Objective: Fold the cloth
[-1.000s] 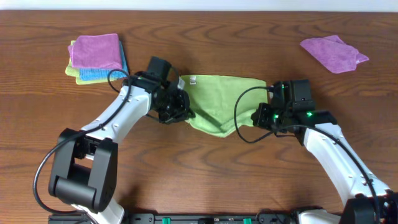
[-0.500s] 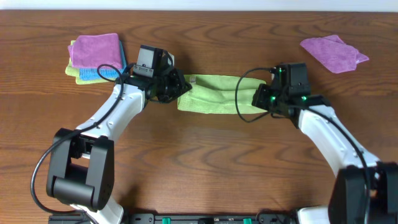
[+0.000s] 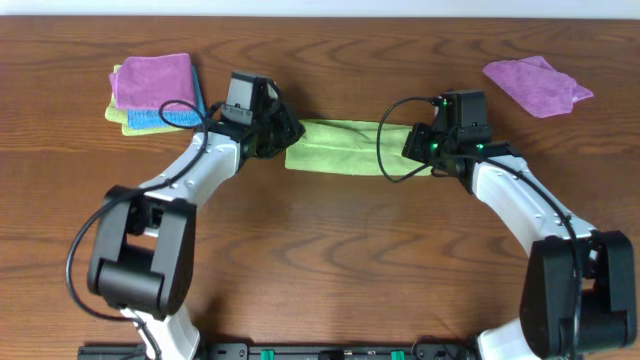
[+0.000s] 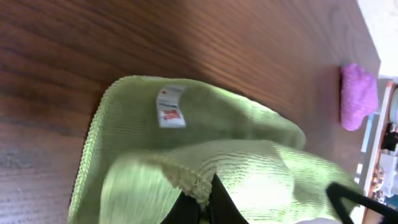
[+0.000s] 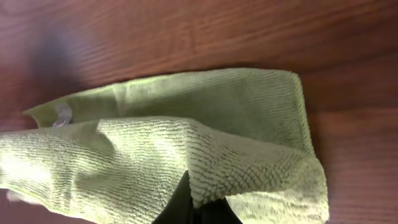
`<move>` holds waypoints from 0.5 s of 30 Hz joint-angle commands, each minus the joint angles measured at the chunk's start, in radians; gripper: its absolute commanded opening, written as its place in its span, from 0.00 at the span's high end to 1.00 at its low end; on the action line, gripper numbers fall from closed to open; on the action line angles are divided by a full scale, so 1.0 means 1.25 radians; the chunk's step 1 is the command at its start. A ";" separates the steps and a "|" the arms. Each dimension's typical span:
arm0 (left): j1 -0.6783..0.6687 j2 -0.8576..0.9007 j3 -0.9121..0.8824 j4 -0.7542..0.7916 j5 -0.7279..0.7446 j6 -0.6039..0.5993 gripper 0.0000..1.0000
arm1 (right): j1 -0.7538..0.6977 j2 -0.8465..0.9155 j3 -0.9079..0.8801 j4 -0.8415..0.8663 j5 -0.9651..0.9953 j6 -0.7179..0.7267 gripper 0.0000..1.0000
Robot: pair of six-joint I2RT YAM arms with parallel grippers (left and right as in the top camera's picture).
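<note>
The lime-green cloth point(image 3: 340, 147) lies as a long folded strip across the middle of the table. It has a white label near its left end point(image 4: 170, 107). My left gripper point(image 3: 283, 133) is shut on the cloth's left edge point(image 4: 196, 185). My right gripper point(image 3: 418, 146) is shut on the cloth's right edge point(image 5: 205, 193). In both wrist views the held layer is doubled over the lower layer of the cloth point(image 5: 236, 106).
A stack of folded cloths, purple point(image 3: 152, 80) over blue point(image 3: 160, 118) and yellow-green, sits at the far left. A loose purple cloth point(image 3: 537, 84) lies at the far right. The table is brown wood point(image 3: 330, 260).
Both grippers have carried the near edge of the cloth away from me toward the far edge. The cloth went from a sagging open shape to a narrow folded strip.
</note>
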State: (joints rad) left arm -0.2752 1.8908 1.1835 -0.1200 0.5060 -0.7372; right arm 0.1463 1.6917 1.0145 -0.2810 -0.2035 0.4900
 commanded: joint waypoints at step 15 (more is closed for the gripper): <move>-0.005 0.091 0.010 0.077 -0.055 -0.015 0.95 | -0.005 0.103 0.013 0.111 0.038 0.023 0.99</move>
State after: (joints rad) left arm -0.2787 1.9854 1.1835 -0.0360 0.4587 -0.7555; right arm 0.1463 1.7954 1.0145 -0.1505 -0.1749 0.5022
